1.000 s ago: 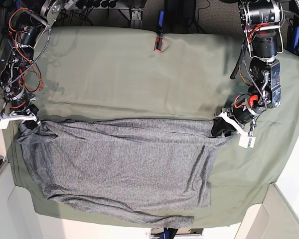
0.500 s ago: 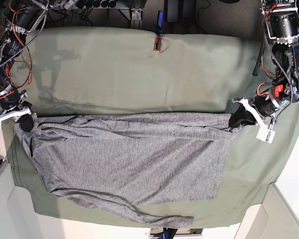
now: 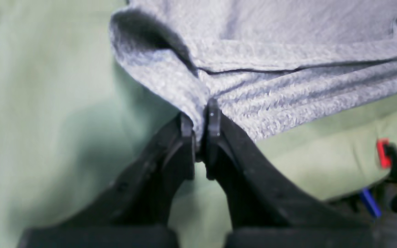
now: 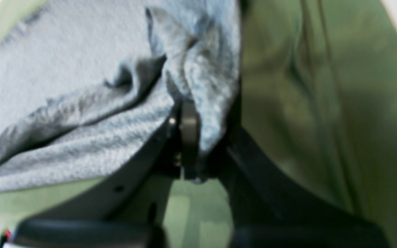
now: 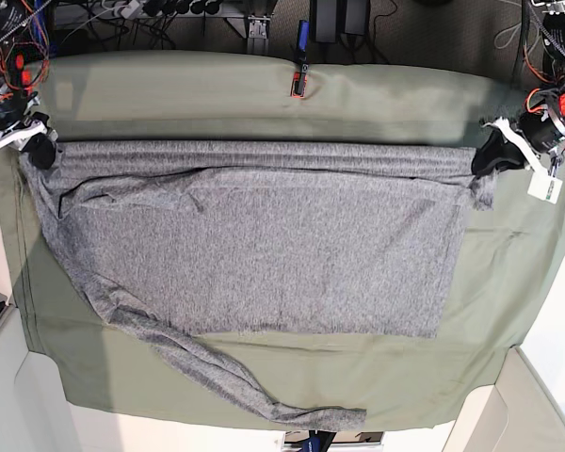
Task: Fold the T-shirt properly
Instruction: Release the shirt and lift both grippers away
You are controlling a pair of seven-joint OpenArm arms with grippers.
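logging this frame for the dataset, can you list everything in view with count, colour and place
T-shirt: one, heather grey, hanging down toward the near side, top edge held up over the table and stretched between the two arms, one long sleeve trailing to the near edge
table cloth: one, olive green, covers the whole table under the shirt
clamp: one, red and black, on the far edge of the cloth near the middle
cables and gear: several, dark, behind the far edge
left gripper: one, black fingers shut on the shirt's corner, base view's right
right gripper: one, black fingers shut on the other corner, base view's left
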